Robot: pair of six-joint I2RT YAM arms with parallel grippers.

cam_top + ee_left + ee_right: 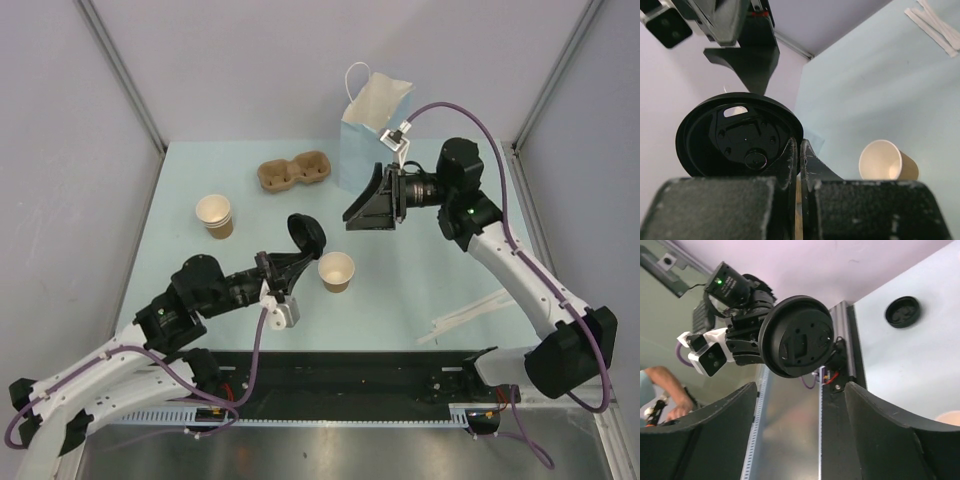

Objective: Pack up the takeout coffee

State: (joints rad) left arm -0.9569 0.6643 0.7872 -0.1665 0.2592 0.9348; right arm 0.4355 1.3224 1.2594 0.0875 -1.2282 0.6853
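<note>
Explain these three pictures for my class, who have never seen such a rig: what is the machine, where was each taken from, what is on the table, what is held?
Two robot arms stand side by side. One picture looks down from above; the other two come from cameras on the wrists. The left hand pinches a round black plastic lid. The right hand is open and empty. On the pale blue table stand a lidless tan paper cup, a stack of such cups, a brown cardboard cup carrier and a blue paper bag.
</note>
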